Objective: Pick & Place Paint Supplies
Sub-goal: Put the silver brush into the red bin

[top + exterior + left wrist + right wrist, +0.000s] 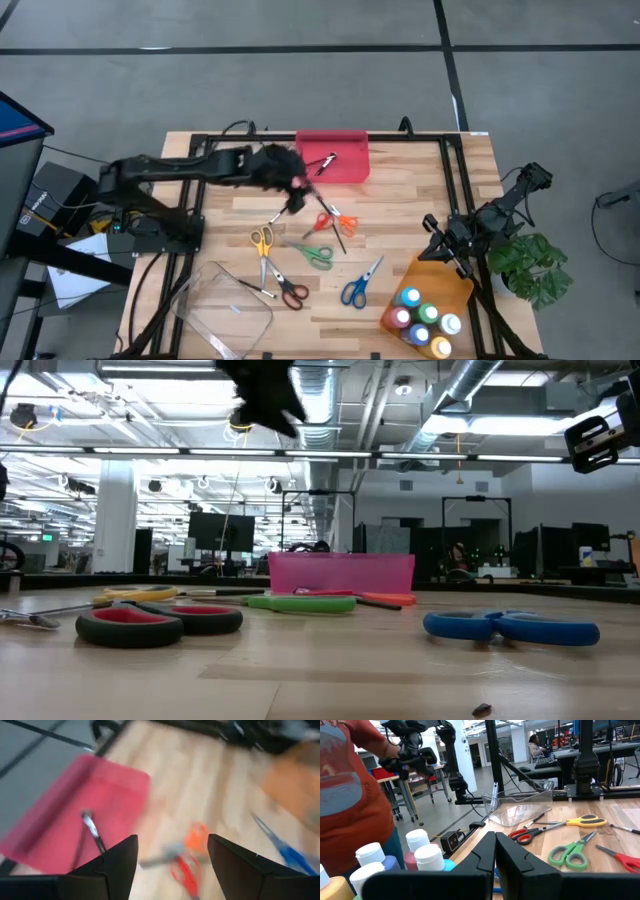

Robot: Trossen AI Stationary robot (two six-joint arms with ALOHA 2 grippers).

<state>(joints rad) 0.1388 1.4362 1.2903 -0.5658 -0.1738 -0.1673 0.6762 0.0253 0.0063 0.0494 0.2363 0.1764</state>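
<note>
The left gripper (170,855) hangs with fingers apart above the table (400,200) – a thin dark brush (92,830) lies just beyond it in the red tray (335,155). The right gripper (495,855), fingers together, waits by the paint bottles (425,320).

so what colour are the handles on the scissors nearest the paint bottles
Blue, clearest in the high view.

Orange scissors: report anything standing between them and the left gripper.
Nothing visible does. The left gripper, open, hangs above the table by the red tray, and the orange scissors lie uncovered ahead of its fingers.
</note>
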